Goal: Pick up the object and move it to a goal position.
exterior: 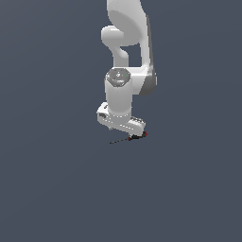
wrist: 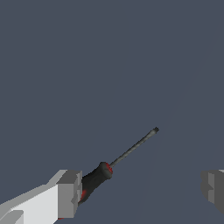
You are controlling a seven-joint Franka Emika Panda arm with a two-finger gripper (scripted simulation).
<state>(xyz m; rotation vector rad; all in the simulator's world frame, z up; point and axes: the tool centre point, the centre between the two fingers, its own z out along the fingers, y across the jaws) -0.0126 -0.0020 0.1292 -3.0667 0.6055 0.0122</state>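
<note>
The screwdriver has a red-and-black handle and a thin dark shaft. In the wrist view its handle lies right against one grey finger pad, its rear end hidden behind that pad, and its shaft points away between the fingers. My gripper is open wide, and the other finger is far from the tool. In the exterior view the screwdriver lies just under the white hand, with the handle at the exterior view's right and the shaft pointing left. The gripper hangs low over it, and its fingers are mostly hidden by the hand.
A plain dark grey-blue floor spreads all around. The white arm rises behind the hand. No other object shows.
</note>
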